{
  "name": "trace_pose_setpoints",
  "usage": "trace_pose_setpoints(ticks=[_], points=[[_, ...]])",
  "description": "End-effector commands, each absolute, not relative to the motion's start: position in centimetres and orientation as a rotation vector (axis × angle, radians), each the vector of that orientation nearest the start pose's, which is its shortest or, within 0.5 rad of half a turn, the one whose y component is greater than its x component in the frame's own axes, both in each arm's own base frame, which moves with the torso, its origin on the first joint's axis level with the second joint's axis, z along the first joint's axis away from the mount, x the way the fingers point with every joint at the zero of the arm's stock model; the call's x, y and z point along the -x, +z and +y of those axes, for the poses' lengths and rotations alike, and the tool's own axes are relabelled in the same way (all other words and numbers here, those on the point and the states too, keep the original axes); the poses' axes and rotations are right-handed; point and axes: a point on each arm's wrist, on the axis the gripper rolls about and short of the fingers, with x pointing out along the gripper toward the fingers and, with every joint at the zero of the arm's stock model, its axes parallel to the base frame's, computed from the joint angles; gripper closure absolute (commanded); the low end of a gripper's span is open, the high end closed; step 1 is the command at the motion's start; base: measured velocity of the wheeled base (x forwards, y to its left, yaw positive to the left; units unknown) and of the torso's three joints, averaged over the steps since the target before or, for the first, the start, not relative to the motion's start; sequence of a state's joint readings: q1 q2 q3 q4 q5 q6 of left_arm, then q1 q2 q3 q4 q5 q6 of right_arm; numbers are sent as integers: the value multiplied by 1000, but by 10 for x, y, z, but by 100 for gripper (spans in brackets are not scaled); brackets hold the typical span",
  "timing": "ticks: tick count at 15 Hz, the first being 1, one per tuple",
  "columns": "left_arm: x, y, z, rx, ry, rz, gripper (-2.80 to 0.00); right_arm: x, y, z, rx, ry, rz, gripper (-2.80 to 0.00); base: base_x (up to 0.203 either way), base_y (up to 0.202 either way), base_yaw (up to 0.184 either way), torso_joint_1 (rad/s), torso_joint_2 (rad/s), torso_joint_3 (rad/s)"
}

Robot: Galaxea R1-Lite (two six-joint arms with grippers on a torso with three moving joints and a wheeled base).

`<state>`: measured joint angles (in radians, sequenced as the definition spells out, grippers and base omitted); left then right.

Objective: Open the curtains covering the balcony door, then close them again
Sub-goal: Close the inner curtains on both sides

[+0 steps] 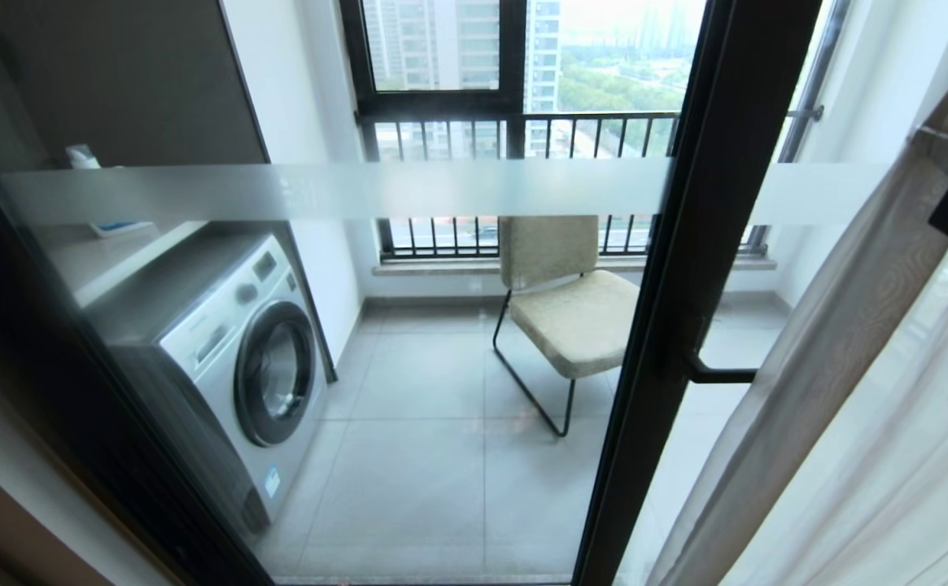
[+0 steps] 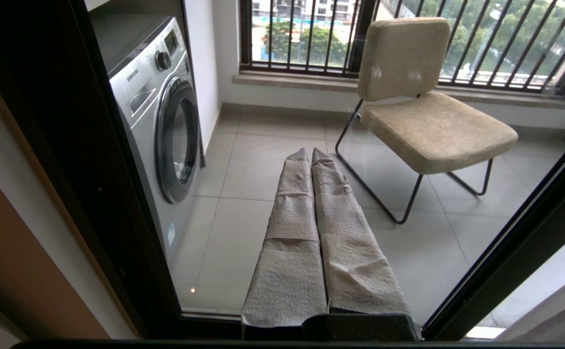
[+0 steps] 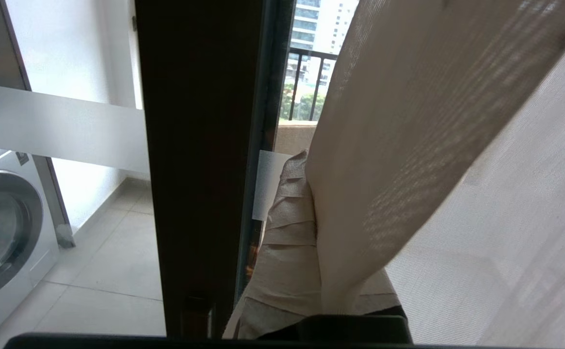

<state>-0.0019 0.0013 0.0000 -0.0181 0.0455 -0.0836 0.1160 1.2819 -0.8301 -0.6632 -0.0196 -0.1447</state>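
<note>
Right now no containers in view w/ anything in them. Right gripper [image 3: 311, 194] is raised at the curtains [image 1: 832, 366], fingers clamped on the cloth's edge fold beside the balcony door [image 1: 709, 203] frame. Left gripper [image 2: 311, 160] hangs low, closed, empty. Curtains bunched at right; beige drape over sheer white layer, glass mostly uncovered.
</note>
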Motion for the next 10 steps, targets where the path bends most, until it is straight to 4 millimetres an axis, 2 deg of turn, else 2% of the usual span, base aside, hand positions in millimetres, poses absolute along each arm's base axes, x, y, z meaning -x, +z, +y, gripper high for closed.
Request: trace_pose_setpoints(ticks=[1, 10], points=[[23, 77, 1, 86, 44, -19, 0, -204, 301, 24, 130, 82, -220, 0, 0, 187, 1, 6, -2, -2], [23, 77, 1, 85, 44, -19, 0, -203, 301, 23, 132, 77, -222, 0, 0, 191, 1, 3, 2, 2]])
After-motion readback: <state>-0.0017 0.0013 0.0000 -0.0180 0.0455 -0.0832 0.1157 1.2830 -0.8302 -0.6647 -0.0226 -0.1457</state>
